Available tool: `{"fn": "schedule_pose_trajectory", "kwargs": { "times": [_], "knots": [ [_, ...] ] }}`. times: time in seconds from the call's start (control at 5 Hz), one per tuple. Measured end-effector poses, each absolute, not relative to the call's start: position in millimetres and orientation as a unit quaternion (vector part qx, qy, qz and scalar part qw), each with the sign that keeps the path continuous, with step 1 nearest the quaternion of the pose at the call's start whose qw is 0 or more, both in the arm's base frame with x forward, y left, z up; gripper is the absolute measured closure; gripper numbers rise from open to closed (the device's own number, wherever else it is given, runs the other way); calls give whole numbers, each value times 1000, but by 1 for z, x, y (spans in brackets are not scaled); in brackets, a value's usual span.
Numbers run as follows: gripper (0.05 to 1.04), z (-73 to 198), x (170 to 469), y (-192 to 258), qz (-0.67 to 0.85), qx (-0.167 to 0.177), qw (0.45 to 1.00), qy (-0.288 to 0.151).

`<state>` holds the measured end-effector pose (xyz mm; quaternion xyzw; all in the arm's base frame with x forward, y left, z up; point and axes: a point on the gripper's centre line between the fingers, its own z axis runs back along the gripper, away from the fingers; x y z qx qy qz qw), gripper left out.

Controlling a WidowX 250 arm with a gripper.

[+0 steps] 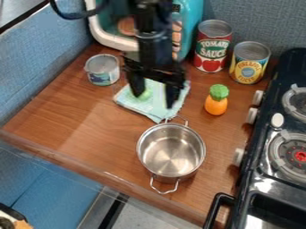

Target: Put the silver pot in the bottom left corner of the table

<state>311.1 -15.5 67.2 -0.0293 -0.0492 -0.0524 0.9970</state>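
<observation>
Camera view: The arm is cut off at the top edge and covers part of the teal and white container (108, 41), itself cut off there. The gripper (155, 93) is released, its fingers standing apart above the light green cloth (134, 103) and hiding part of it. A small green item (145, 94) on the cloth is partly covered and cannot be identified. The stove (266, 166) is cut off at the right edge. The silver pot (172, 155) stands upright on the wooden table (81, 129), near the front edge, right of center. Its interior is shiny; wire loop handles project at front and back.
</observation>
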Motion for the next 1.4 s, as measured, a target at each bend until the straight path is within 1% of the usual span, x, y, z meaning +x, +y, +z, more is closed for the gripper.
{"fn": "schedule_pose_trajectory", "kwargs": {
  "times": [0.2,0.4,0.6,0.8,1.0,1.4],
  "knots": [
    [83,61,297,-52,-74,-39,995,-45],
    [83,48,293,-85,-82,-53,994,-39],
    [83,23,286,-105,-103,-49,993,-8],
    [83,-5,280,-112,-105,-36,994,24],
    [144,-19,280,-111,-94,-22,995,39],
    [730,-18,279,-105,-92,-5,995,38]
  ]
}}
